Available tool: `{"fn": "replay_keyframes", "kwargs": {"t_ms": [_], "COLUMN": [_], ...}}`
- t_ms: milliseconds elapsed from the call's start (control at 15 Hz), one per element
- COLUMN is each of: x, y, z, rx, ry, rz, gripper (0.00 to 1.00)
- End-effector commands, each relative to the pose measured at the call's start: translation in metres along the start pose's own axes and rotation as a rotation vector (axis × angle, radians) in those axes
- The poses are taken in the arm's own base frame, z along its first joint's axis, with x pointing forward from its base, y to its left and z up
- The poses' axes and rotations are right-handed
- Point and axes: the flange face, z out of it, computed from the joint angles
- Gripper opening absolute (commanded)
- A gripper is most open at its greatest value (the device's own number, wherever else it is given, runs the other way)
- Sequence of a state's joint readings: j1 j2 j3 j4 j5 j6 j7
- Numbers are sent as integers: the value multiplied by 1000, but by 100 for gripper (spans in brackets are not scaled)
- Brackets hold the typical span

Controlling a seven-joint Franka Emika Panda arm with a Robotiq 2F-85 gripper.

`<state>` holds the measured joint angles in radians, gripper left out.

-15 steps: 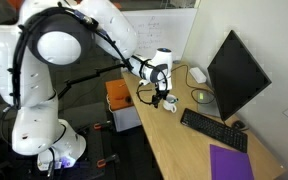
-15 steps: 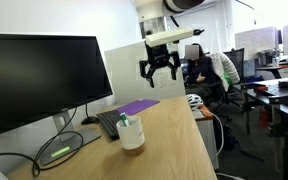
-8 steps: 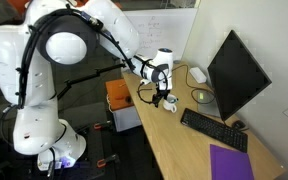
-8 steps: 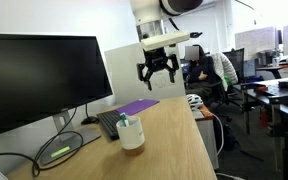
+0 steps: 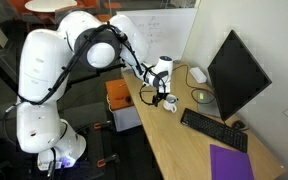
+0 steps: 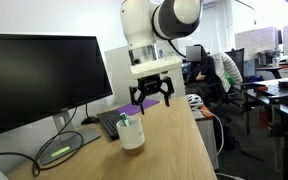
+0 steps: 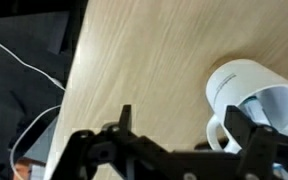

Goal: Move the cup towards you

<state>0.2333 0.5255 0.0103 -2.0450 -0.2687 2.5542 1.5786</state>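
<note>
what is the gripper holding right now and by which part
Nothing. The gripper is open, fingers spread with only bare desk between them; the cup stands free on the desk, near one finger.

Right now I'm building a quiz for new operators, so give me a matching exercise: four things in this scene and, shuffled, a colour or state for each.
Things:
1. cup
2. gripper
3. monitor
4. flat pad

Colour or state:
A. purple
B. open, holding nothing
C. white
D. black, screen dark

Pairs: 1-C, 2-B, 3-D, 4-A
</note>
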Motion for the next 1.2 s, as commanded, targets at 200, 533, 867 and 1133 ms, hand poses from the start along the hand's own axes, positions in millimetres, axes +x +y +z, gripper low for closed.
{"fn": "replay_keyframes", "kwargs": {"t_ms": [200, 533, 867, 1133], "x": [4, 11, 12, 13], "y": [-41, -57, -62, -63], "z": [21, 34, 51, 53], "rx": [30, 41, 33, 44], "ry": [0, -26, -65, -54], "rz": [69, 101, 120, 111], "gripper": [100, 100, 60, 29]}}
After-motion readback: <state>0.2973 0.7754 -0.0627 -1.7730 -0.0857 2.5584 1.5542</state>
